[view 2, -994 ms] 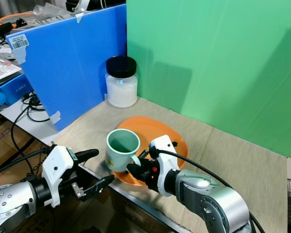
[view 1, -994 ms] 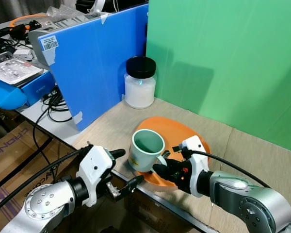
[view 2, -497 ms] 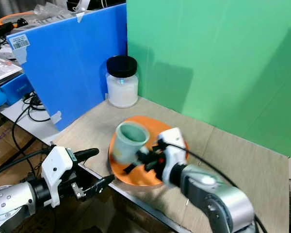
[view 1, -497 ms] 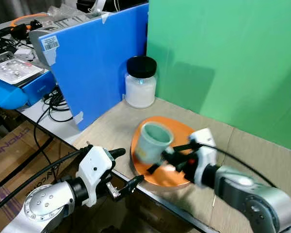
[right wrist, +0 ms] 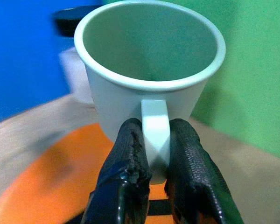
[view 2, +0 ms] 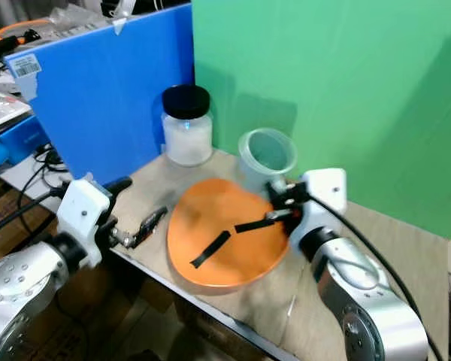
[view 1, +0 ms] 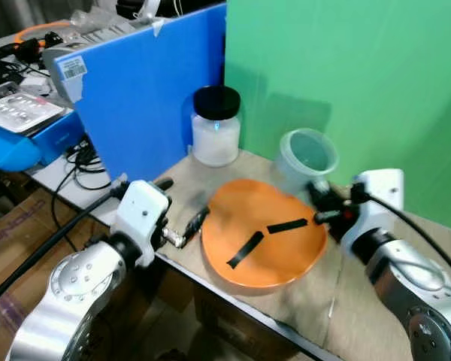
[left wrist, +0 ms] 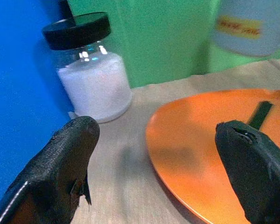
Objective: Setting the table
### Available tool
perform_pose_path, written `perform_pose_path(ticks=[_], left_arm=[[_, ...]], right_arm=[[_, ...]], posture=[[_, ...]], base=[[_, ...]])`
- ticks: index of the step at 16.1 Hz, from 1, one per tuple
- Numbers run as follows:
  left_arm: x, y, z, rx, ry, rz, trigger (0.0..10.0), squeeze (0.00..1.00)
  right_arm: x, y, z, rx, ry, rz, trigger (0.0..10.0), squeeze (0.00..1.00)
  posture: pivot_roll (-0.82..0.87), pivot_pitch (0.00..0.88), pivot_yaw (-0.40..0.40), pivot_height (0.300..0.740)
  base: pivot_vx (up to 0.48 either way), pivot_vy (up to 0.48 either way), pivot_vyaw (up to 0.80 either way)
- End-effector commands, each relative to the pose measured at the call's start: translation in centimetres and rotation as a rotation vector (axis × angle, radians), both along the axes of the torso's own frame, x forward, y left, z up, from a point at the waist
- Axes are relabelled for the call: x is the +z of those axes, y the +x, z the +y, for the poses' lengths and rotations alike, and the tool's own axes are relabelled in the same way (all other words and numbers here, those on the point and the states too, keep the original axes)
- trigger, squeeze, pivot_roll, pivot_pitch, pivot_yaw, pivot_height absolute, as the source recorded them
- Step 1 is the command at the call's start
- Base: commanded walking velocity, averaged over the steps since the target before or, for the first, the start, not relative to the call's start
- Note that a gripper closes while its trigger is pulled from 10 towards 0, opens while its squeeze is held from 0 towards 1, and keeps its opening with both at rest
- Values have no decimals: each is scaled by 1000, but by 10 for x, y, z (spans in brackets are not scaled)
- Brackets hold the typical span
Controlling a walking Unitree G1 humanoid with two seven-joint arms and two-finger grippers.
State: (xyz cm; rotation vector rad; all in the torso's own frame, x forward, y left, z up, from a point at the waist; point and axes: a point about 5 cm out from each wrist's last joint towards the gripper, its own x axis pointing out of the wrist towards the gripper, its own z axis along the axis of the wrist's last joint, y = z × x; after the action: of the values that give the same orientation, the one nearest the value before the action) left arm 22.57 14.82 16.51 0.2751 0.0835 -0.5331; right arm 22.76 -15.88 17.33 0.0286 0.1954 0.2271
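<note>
The right tool [right wrist: 151, 154] pinches the mug [right wrist: 149, 70] handle above the orange plate [view 1: 263, 241]; the left tool [left wrist: 158, 163] gapes beside it.

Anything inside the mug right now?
Nothing: the pale green mug held by its handle in the right gripper shows bare inner walls. Its bottom lies in shade, hard to see.

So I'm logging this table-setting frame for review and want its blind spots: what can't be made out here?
- Mug: blurred in the eye views; the label print in the left wrist view is unreadable.
- Mug handle: its sides are covered by the right end effector fingers clamping it.
- Jar: its white contents can't be identified.
- Plate: its near rim is cut off in the left wrist view by the picture's bottom edge.
</note>
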Motion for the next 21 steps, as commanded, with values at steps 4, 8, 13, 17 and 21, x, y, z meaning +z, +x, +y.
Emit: perform_pose_path(ticks=[4, 8, 13, 17, 21], left_arm=[[4, 6, -23, 40, -64, -52, 10000, 0], [5, 9, -24, 71, -57, -71, 10000, 0], [3, 10, -21, 110, -60, -71, 10000, 0], [2, 10, -16, 146, -60, -68, 10000, 0], [2, 11, -10, 191, -80, -72, 10000, 0]], right_arm=[[-1, -7, -3, -100, -29, -31, 10000, 0], [-2, -6, -2, -128, -35, -44, 10000, 0], [-2, -4, 0, -141, -43, -50, 10000, 0], [-3, -3, 2, -146, -47, -46, 10000, 0], [-2, 0, 3, -149, -63, -48, 10000, 0]], posture=[[123, 0, 21, 740], [123, 0, 15, 740], [120, 0, 13, 740], [122, 0, 4, 740], [121, 0, -2, 740]], base=[[0, 0, -597], [0, 0, -600], [0, 0, -480], [0, 0, -800], [0, 0, -800]])
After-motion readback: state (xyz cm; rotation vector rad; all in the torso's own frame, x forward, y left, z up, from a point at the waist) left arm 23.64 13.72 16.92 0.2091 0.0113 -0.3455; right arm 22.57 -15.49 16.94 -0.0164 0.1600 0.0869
